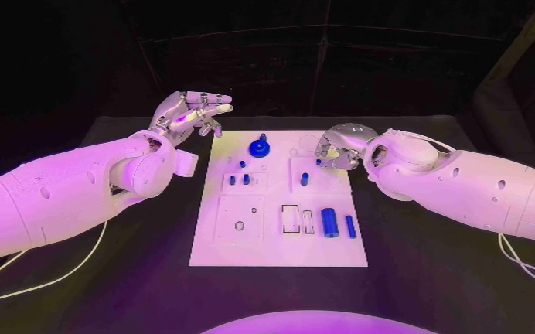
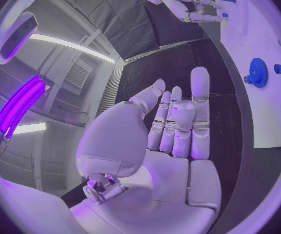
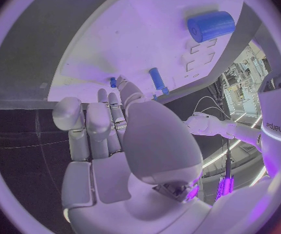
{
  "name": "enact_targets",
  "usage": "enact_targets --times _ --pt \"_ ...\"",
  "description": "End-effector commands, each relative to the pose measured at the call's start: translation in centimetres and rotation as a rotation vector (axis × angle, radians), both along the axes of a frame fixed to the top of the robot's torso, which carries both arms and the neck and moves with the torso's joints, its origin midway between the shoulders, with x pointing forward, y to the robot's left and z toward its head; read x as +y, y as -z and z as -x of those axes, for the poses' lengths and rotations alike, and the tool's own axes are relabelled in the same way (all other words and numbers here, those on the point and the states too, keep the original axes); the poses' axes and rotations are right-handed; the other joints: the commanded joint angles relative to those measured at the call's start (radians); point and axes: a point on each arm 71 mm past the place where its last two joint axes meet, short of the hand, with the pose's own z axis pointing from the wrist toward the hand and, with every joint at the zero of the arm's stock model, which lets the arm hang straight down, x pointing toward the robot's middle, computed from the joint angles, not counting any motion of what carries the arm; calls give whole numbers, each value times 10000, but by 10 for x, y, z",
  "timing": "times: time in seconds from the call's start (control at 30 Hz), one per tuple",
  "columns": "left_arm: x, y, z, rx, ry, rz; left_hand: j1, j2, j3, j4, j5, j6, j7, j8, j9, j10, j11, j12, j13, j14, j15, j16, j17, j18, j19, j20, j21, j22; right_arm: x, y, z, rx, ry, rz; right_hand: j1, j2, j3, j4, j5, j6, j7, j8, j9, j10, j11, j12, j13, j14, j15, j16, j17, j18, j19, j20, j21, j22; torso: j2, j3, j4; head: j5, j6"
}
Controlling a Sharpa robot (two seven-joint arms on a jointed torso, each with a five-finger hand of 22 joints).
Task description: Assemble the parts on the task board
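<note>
The white task board point(image 1: 279, 253) lies in the middle of the black tabletop point(image 1: 446, 287), with a blue gear point(image 1: 260, 148) standing near its far edge, small blue pegs point(image 1: 237, 180) in its middle, and a thick blue cylinder point(image 1: 329, 219) beside a slimmer blue pin point(image 1: 350, 226) lying at its near right. The left hand point(image 1: 192, 115) is raised just off the board's far left corner, its fingers point(image 2: 200, 96) partly bent, close together and holding nothing. The right hand point(image 1: 337, 148) reaches over the board's far right part with its fingers point(image 3: 96, 122) bent down toward a small blue part point(image 1: 318, 161) there; whether they grip it cannot be told.
</note>
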Motion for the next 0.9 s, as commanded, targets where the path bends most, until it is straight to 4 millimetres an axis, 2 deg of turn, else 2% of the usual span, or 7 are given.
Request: enact_targets --times 0.03,0.47,0.6,0.63,0.9 --pt "0 -3 0 -110 -23 609 -69 12 -10 60 -16 17 42 44 -13 14 24 59 14 -102 12 -80 -42 107 -84 11 -66 -22 0 2 -2 25 14 276 128 -11 267 -40 -105 63 34 -112 4 100 44 -83 -203 98 54 95 69 -91 86 11 80 68 3 0 -11 13 -14" --pt "1 -2 0 -29 -12 620 -40 11 -12 63 -16 -11 54 38 -15 -13 35 67 14 -153 20 -130 -128 105 -103 16 -117 -56 6 12 -3 568 -59 472 70 -64 1308 -147 -413 361 23 -204 24 434 20 -161 -671 182 35 507 491 -167 311 10 410 514 6 14 -19 54 -50" --pt "1 -2 0 -2 -25 605 -29 15 -9 63 -15 -17 57 38 -15 -21 37 69 14 -165 22 -141 -148 105 -106 17 -129 -64 7 14 -3 661 -100 500 0 -109 1534 -153 -444 440 12 -210 25 524 4 -183 -700 198 27 588 566 -187 368 3 492 624 -2 9 -27 59 -64" --pt "1 -2 0 4 -31 600 -24 17 -7 62 -15 -19 57 38 -15 -23 37 70 14 -167 22 -142 -151 105 -107 17 -133 -67 8 14 -3 682 -120 489 -86 -175 1775 -163 -468 490 10 -231 20 592 2 -223 -708 204 22 652 619 -202 405 -1 557 708 2 7 -27 65 -62" --pt "1 -1 -1 54 -36 579 19 37 9 56 -15 -26 59 43 -12 -35 38 81 16 -188 24 -161 -189 105 -111 19 -161 -87 12 15 -2 756 -197 439 -299 -346 2354 -204 -488 620 11 -242 23 763 -32 -305 -703 215 18 795 732 -242 515 -11 728 940 0 9 -16 57 -78"
